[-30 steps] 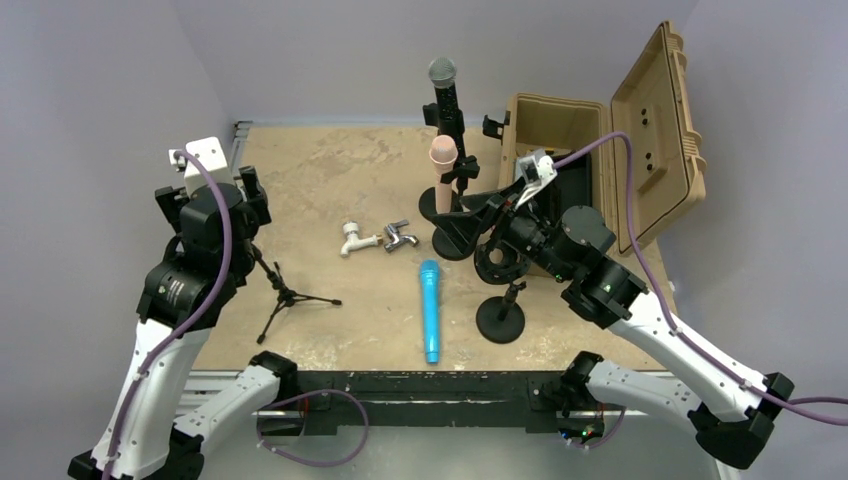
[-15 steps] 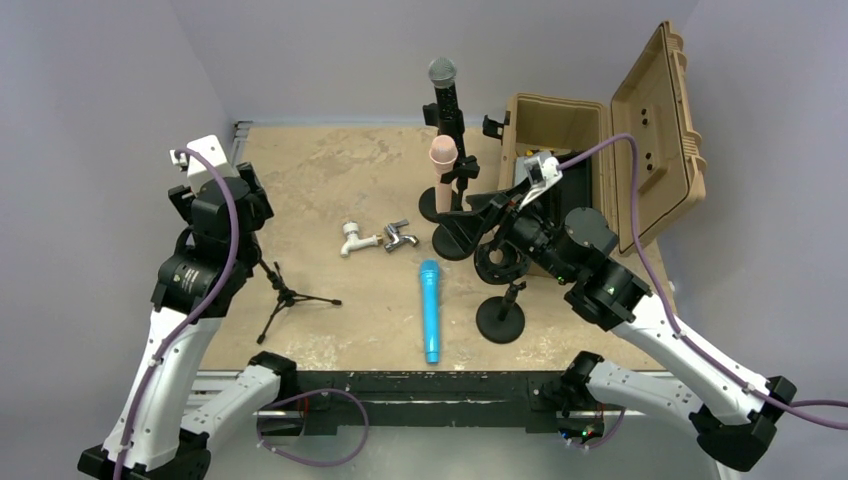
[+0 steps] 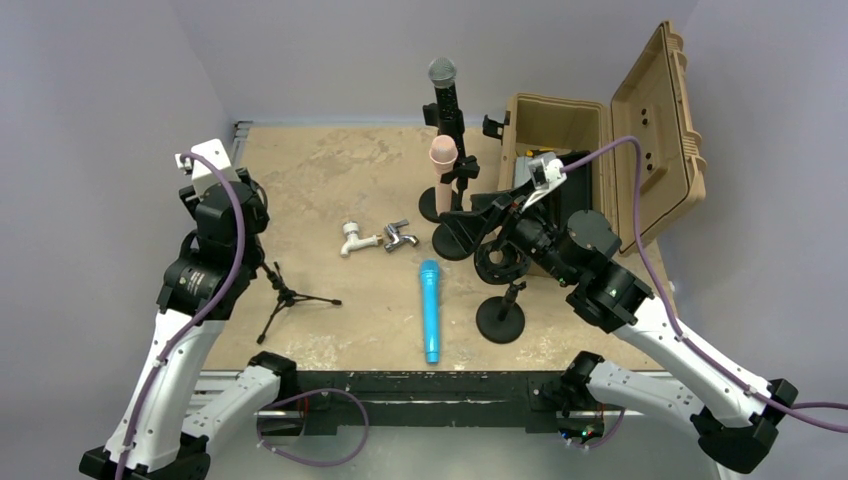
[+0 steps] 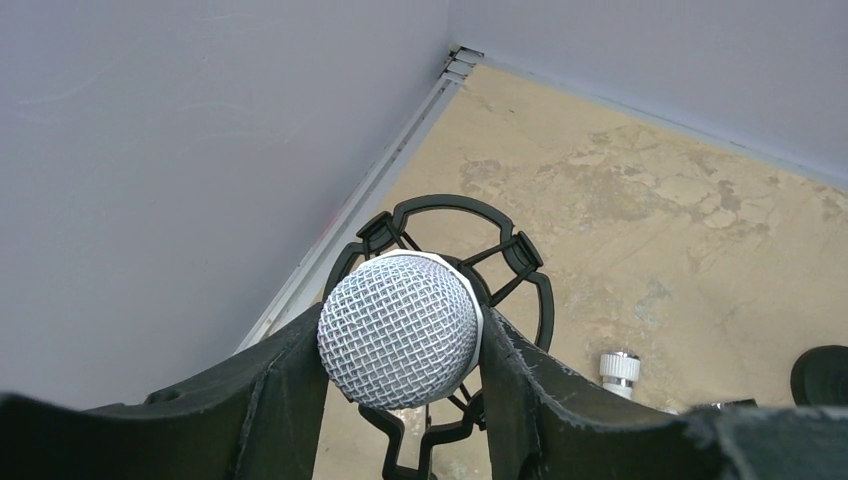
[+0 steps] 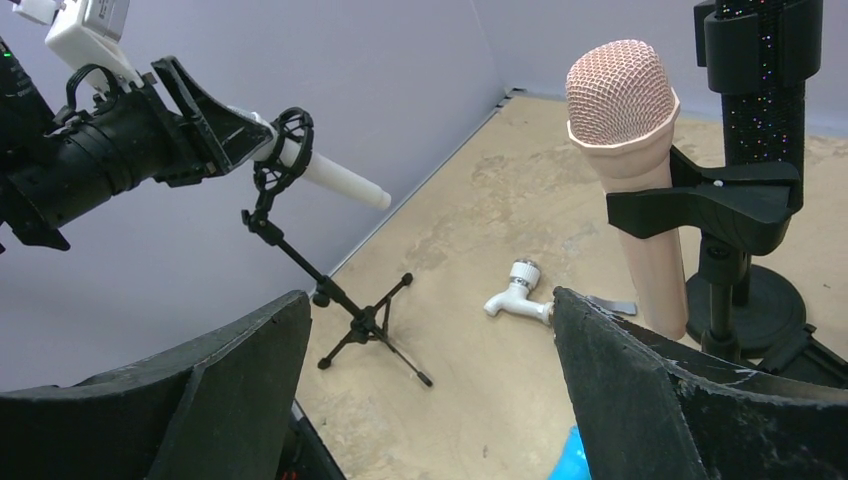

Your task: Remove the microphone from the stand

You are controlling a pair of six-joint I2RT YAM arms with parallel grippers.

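Note:
A white microphone with a silver mesh head [image 4: 400, 330] sits in the black ring mount [image 4: 520, 255] of a small tripod stand [image 3: 285, 297] at the table's left. My left gripper [image 4: 400, 338] is shut on the mesh head, both fingers pressed against it. In the right wrist view the microphone's white body [image 5: 335, 180] sticks out of the mount toward the table's middle, above the tripod stand [image 5: 365, 320]. In the top view my left arm hides this microphone. My right gripper [image 5: 430, 300] stands open and empty near the middle of the table, beside the pink microphone [image 5: 625, 170].
A pink microphone [image 3: 443, 160] and a black one [image 3: 443, 85] stand clipped in round-base stands at the back. A blue microphone [image 3: 431, 310] lies flat near an empty stand [image 3: 500, 318]. Two taps [image 3: 372, 238] lie mid-table. An open tan case [image 3: 600, 150] sits back right.
My left gripper's jaws have closed in onto the mesh head, and the left arm has edged slightly toward the stand. The right arm has barely moved.

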